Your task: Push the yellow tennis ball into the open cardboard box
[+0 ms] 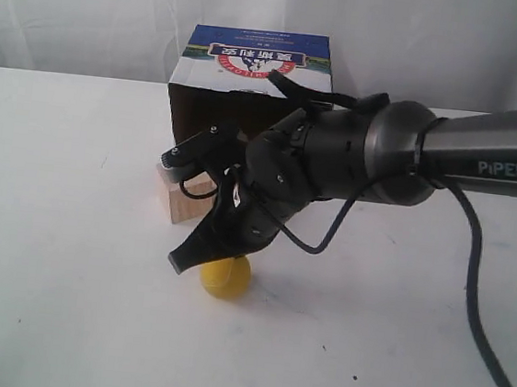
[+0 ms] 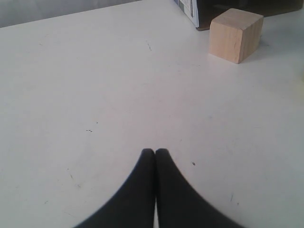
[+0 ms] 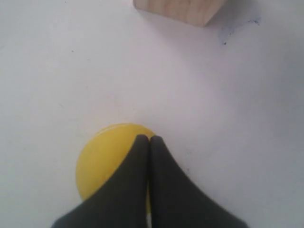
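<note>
One open cardboard box point(image 1: 254, 64) — yellow tennis ball point(image 1: 227, 279) outside, beside right tool point(image 1: 181, 261)

Bright even light; soft shadows; table point(image 1: 47, 273) washed out; wrist views soft.

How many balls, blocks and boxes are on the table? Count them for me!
Yellow tennis ball: 1
Wooden cube: 1
Cardboard box: 1
Total: 3
</note>
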